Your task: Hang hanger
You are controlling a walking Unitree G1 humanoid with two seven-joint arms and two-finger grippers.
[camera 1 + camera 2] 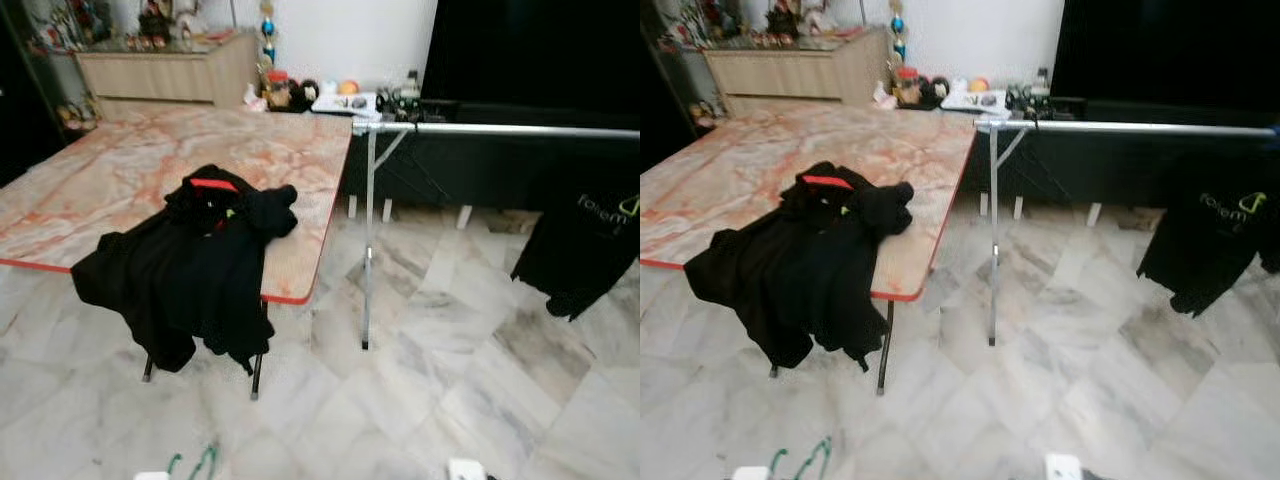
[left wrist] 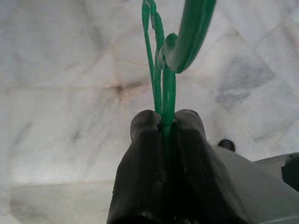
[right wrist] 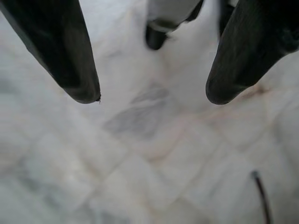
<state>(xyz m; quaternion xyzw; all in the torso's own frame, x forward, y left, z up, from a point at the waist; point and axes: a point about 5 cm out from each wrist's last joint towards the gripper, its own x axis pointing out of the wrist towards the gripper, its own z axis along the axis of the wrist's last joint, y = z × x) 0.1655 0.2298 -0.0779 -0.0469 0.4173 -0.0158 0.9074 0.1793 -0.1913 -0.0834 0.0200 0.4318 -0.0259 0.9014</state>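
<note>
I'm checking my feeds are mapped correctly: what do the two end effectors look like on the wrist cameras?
The left end effector has two thick matte black fingers with rounded tips and pale grey housing beside them. The right end effector shows the same long black fingers, tapering to blunt tips.

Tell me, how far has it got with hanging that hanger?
Picked up: the left gripper is clamped on the green hanger, high over the marble floor. The right gripper is open and empty. Left to do: hook it on the metal rail, where a black shirt already hangs. Another black garment lies on the table.
</note>
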